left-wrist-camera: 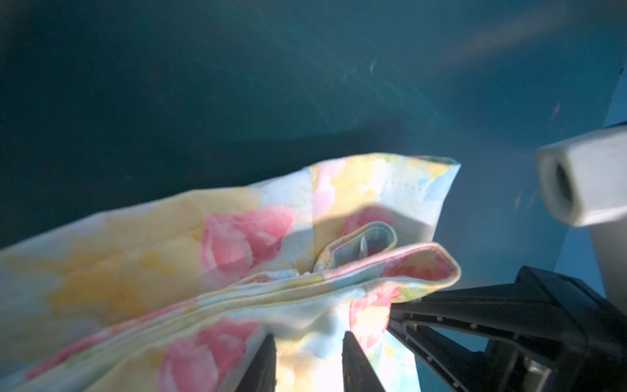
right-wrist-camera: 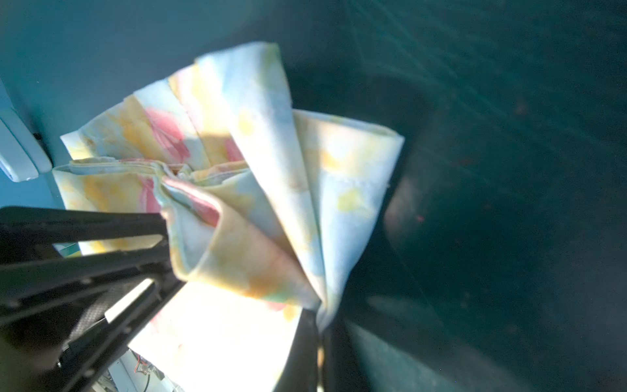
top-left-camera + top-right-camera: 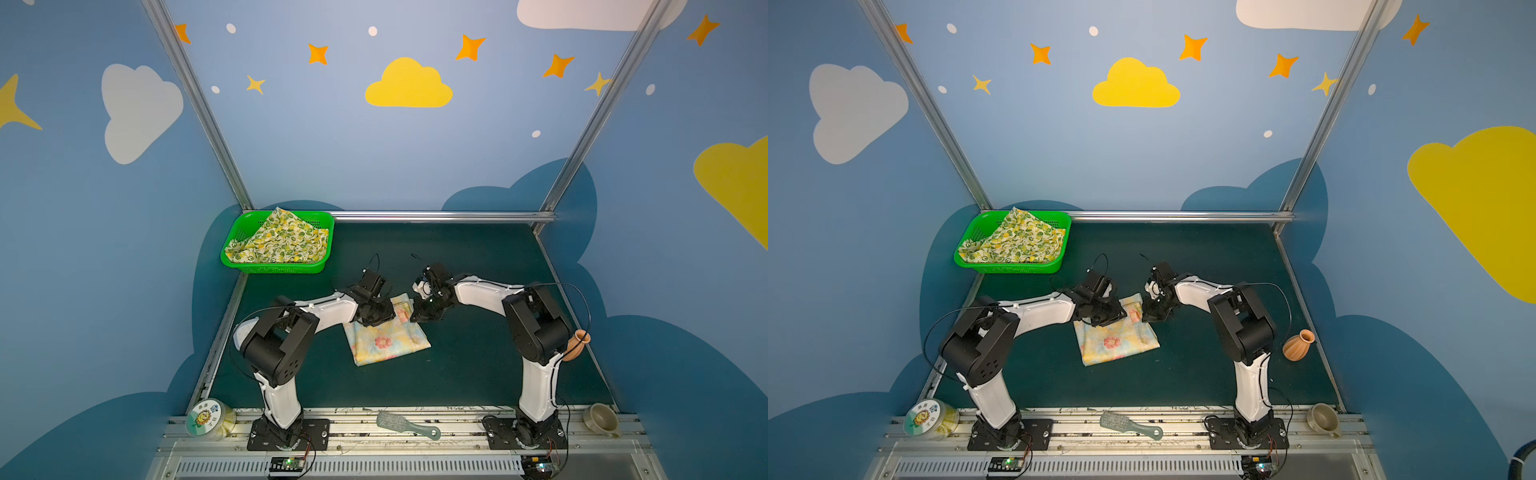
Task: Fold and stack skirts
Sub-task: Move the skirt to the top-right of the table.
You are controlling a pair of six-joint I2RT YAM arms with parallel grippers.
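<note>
Jar label (image 3: pixel 205 417) characters: illegible

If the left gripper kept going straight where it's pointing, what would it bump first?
The flowered skirt, which is bunched between the left gripper's fingers. Past the cloth it would probably meet the dark green table, though depth is unclear.

We see the pastel skirt (image 3: pixel 386 340) in yellow and blue with pink flowers. The cream skirt (image 3: pixel 282 243) shows yellow lemons and green leaves; we find the basket (image 3: pixel 274 268) bright green

2 skirts (image 3: pixel 386 340) (image 3: pixel 278 243), 2 arms (image 3: pixel 332 309) (image 3: pixel 482 291), 1 bskt (image 3: pixel 276 270), 1 vase (image 3: pixel 577 347).
</note>
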